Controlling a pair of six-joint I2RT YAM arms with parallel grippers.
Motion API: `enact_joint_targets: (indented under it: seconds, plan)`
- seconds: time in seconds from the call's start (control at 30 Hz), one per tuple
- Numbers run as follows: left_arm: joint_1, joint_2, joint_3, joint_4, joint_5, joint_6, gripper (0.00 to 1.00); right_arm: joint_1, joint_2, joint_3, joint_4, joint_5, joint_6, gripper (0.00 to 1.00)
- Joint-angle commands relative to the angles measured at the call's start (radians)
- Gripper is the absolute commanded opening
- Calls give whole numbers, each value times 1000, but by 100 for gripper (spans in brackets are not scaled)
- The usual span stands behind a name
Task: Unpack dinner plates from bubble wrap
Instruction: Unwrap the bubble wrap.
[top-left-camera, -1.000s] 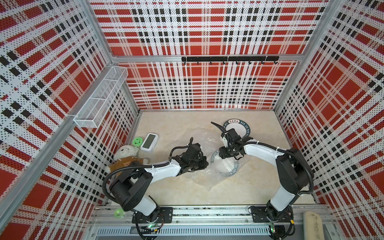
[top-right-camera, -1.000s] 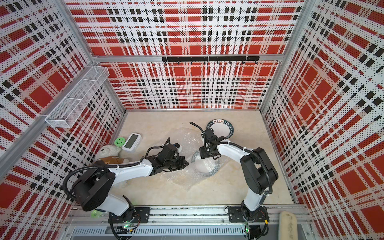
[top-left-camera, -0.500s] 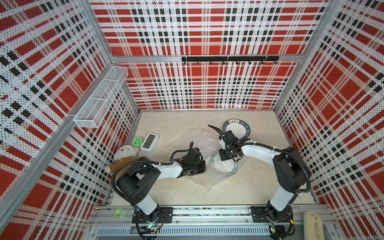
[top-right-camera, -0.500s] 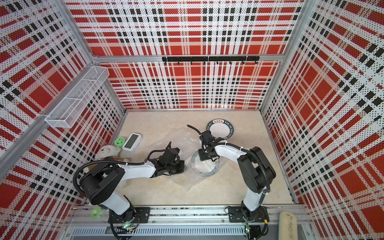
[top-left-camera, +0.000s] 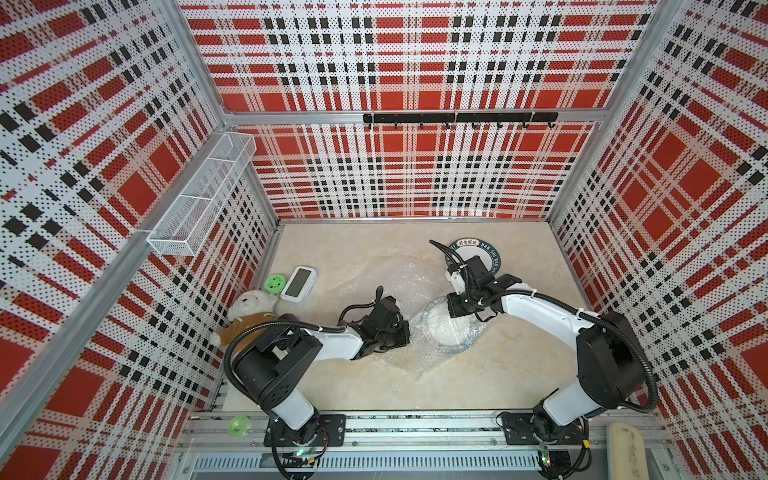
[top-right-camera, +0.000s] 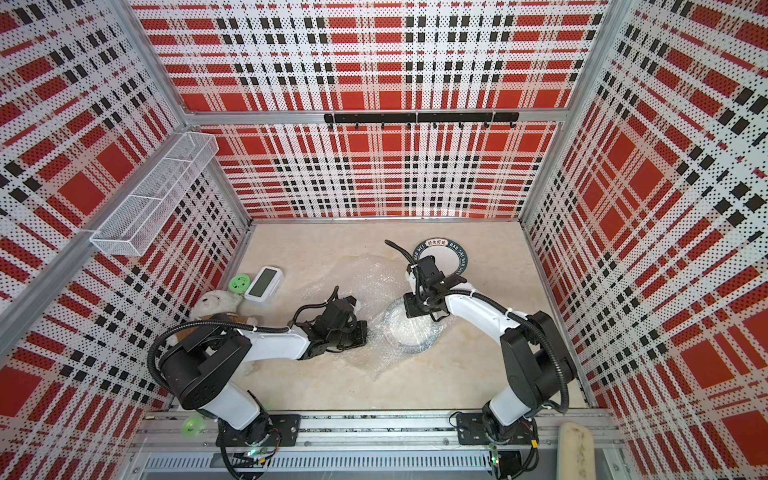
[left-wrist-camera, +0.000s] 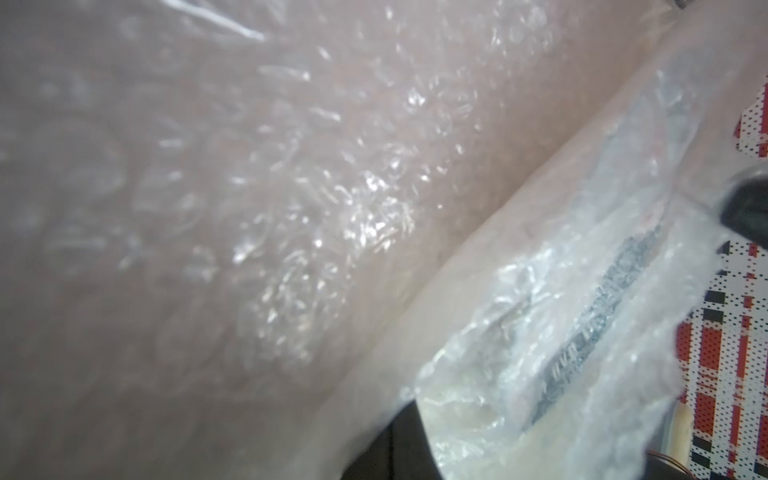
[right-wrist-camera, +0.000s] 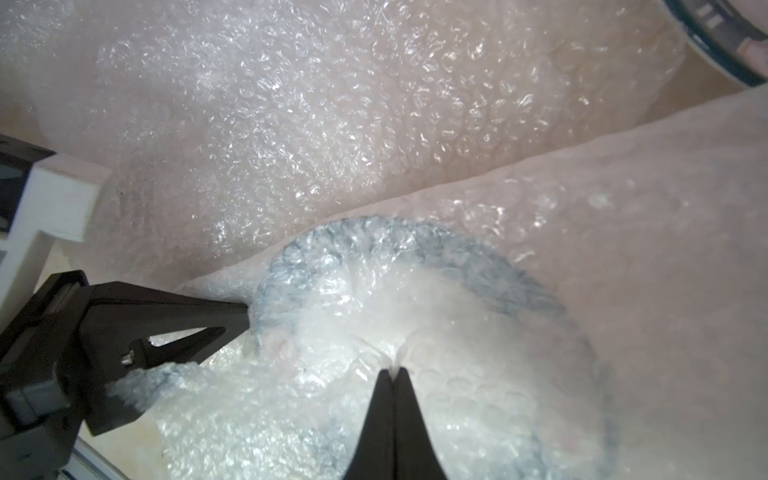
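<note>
Two pincers met at one bundle in the middle of the counter (top-left-camera: 478, 386). The right pincer (right-wrist-camera: 392, 372) was pinched together on the bubble wrap (right-wrist-camera: 436, 399) covering the wrapped dinner plate (top-left-camera: 449, 332), and the film puckered at its tips. The left pincer (right-wrist-camera: 237, 318) was closed at that plate's rim; whether it caught any film could not be told. A second sheet (top-left-camera: 395, 278) lay spread just behind. The bare dinner plate (top-left-camera: 495, 261) sat near the back wall, partly hidden by the right arm.
</note>
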Motion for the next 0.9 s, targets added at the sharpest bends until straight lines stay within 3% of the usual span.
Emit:
enact_joint_targets:
  seconds: [0.0, 0.17, 0.53, 0.73, 0.87]
  plan:
    - [21, 20, -52, -127, -104, -24, 0, -44, -54, -35, 39, -7, -8, 0]
    - [29, 20, -63, -120, -113, -42, 0, -93, -103, -98, 112, -99, 2, 0]
    - [34, 6, -82, -59, -59, -51, 0, -116, -75, -83, 129, -149, -1, 0]
    - [32, -24, -82, 39, 82, -30, 0, -59, -9, -37, 107, -127, -7, 28]
    - [37, -135, -87, 49, 152, -17, 15, -57, 10, -48, 136, -110, 9, 35]
